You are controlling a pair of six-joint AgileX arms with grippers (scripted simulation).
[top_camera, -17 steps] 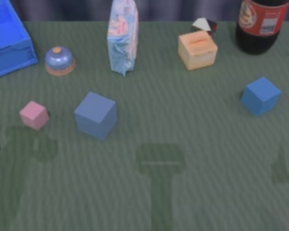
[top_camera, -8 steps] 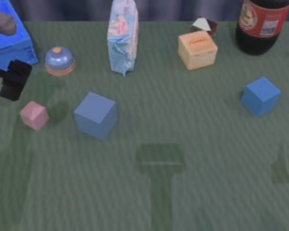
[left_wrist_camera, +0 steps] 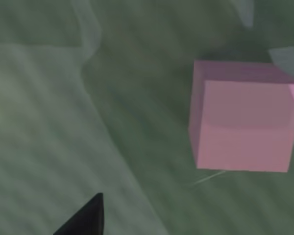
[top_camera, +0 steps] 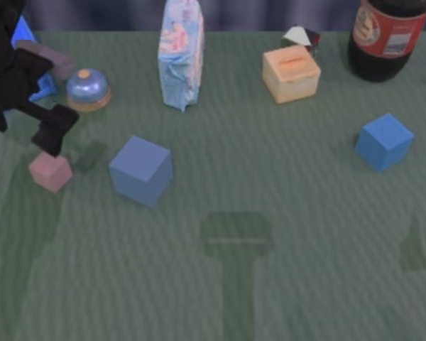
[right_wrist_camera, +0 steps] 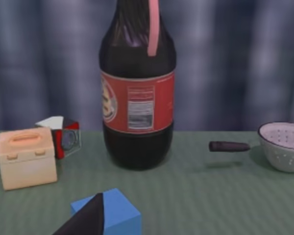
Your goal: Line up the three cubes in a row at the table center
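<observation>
The small pink cube (top_camera: pixel 50 174) sits on the table (top_camera: pixel 220 185) at the left. My left gripper (top_camera: pixel 53 133) hangs open just above it on the far side. In the left wrist view the pink cube (left_wrist_camera: pixel 245 117) lies off to one side of the gripper (left_wrist_camera: pixel 186 215), and only one dark fingertip (left_wrist_camera: pixel 85 220) shows. To the right of the pink cube stands the pale greyish-blue cube (top_camera: pixel 140 170). The bright blue cube (top_camera: pixel 384 141) stands far right, ahead of my open right gripper (right_wrist_camera: pixel 130 215), which is outside the top view.
Along the back stand a blue crate (top_camera: pixel 25 35), a bell (top_camera: pixel 87 89), a tissue pack (top_camera: pixel 181 53), a peach box (top_camera: pixel 291 73), a faceted block (top_camera: pixel 302 37) and a cola bottle (top_camera: pixel 387 35). A small colander (right_wrist_camera: pixel 284 144) sits right of the bottle.
My left arm has swung in from the left edge and across to the pink cube. None of the cubes has moved, and the right arm has stayed put.
</observation>
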